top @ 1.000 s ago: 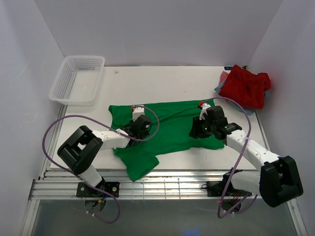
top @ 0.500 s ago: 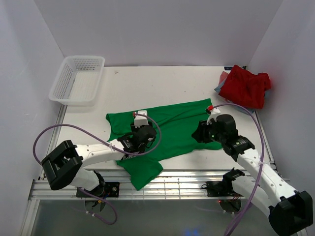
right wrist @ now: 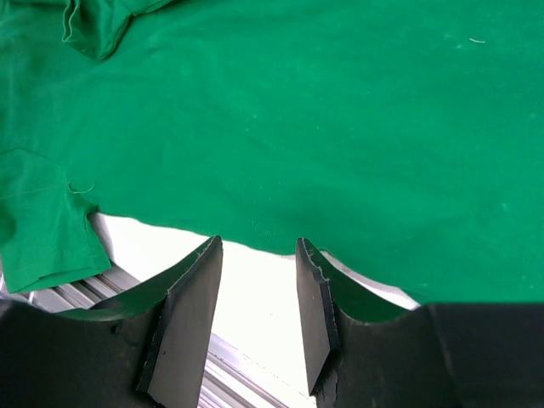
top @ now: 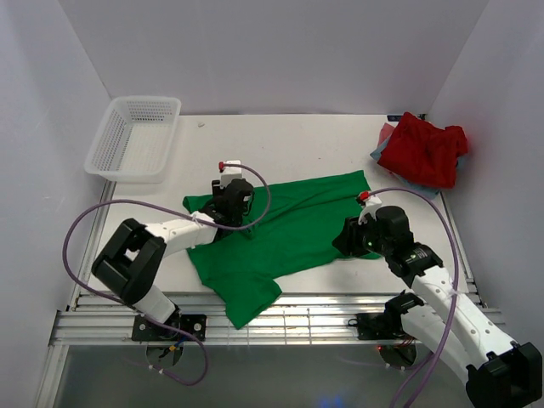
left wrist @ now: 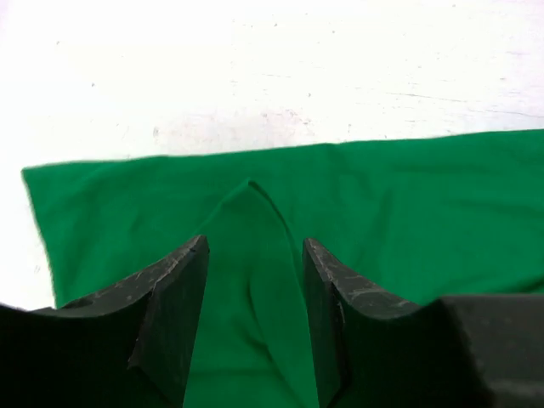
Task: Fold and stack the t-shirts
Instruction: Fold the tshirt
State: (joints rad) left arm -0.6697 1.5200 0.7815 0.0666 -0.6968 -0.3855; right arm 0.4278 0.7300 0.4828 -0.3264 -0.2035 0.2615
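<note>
Green shirt (top: 297,225): left gripper (left wrist: 255,248) has let go, jaws wide astride a wrist-seen crease (left wrist: 251,194); right gripper (right wrist: 255,255) jaws apart at hem (right wrist: 272,231)

White table (top: 297,144), green t-shirt (top: 293,231), basket (top: 127,177), perhaps red t-shirt (top: 422,151)

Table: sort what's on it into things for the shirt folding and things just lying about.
For the job:
green t-shirt, spread mid-table
red t-shirt, bunched far right
blue-grey cloth peeking from under it

Lying about:
white mesh basket, far left
</note>
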